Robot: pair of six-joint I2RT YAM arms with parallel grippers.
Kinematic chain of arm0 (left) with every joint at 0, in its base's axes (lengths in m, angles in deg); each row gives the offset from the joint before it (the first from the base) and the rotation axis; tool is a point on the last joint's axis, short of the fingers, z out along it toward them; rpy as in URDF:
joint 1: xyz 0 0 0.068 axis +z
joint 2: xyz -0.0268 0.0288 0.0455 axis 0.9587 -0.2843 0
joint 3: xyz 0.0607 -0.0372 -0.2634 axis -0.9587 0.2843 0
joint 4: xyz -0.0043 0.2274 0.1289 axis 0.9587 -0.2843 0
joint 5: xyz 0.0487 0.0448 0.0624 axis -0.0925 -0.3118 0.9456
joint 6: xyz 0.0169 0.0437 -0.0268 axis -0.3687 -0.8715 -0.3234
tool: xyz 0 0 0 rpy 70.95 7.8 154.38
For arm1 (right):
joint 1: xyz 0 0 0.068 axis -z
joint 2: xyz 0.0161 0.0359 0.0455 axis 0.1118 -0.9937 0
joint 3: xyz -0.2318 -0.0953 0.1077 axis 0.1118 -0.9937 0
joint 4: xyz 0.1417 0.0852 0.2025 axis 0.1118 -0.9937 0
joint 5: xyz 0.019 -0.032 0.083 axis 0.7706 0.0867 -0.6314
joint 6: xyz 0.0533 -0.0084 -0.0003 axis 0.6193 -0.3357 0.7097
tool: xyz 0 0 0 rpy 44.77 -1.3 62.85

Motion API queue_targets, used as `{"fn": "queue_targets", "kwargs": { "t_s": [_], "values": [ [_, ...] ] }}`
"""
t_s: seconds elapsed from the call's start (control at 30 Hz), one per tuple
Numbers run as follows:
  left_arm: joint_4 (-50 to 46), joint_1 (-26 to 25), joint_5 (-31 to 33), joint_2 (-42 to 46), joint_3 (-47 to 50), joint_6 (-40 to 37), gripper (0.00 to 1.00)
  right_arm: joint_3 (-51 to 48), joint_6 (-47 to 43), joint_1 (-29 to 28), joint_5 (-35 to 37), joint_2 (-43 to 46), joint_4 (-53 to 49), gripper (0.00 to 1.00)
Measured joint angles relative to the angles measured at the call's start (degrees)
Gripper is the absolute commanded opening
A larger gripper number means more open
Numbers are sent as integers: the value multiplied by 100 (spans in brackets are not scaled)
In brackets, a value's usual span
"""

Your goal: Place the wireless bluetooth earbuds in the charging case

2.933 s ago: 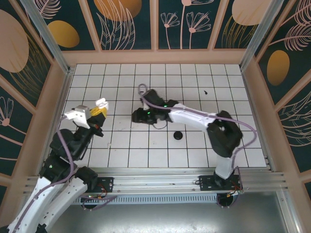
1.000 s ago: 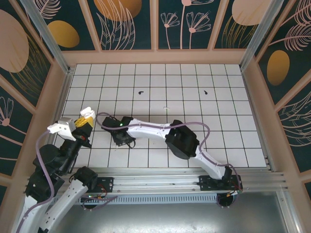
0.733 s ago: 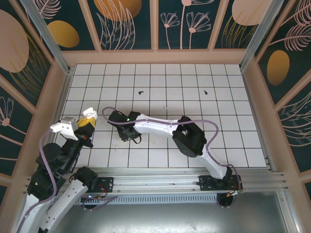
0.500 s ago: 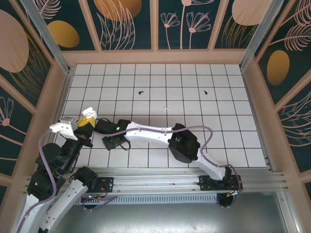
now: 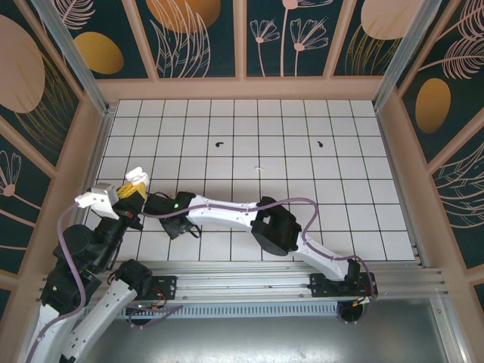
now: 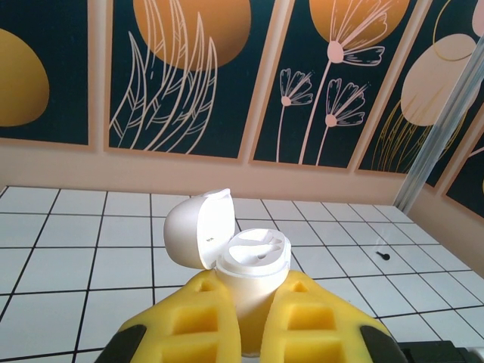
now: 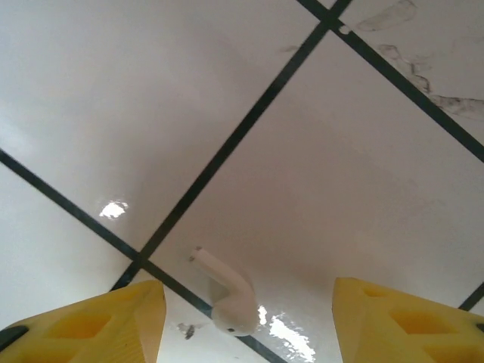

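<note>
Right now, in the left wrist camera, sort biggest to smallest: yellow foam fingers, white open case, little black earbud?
1. Yellow foam fingers
2. White open charging case
3. Little black earbud, farther off, so true size unsure.

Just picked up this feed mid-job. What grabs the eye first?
A white charging case, lid flipped open, stands clamped in the left hand. The right arm reaches across toward it, its open right hand straddling a white earbud lying on a tile. Two black earbuds lie on far tiles.

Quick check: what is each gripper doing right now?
Left gripper: shut on the charging case, whose lid is open.
Right gripper: open, over a white earbud, not gripping it.
</note>
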State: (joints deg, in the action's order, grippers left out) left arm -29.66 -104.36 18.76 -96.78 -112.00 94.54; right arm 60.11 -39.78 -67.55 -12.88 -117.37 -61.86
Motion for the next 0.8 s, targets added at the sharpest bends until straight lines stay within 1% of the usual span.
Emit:
{"fn": "queue_targets", "kwargs": {
  "t_s": [0.23,0.37,0.5,0.63,0.8],
  "values": [
    [0,0,-2,-2,2,2,0,-243,-129,-22,282,52,9,61],
    [2,2,-15,-2,2,44,0,-627,-192,-11,479,269,146,60],
    [4,0,-22,-4,2,76,0,-1045,-321,127,763,516,131,60],
    [11,0,-44,-31,7,116,0,-1467,-426,533,1106,780,70,60],
    [46,0,-107,-44,68,177,0,-1882,-428,1408,1379,1047,-48,59]
  ]
}}
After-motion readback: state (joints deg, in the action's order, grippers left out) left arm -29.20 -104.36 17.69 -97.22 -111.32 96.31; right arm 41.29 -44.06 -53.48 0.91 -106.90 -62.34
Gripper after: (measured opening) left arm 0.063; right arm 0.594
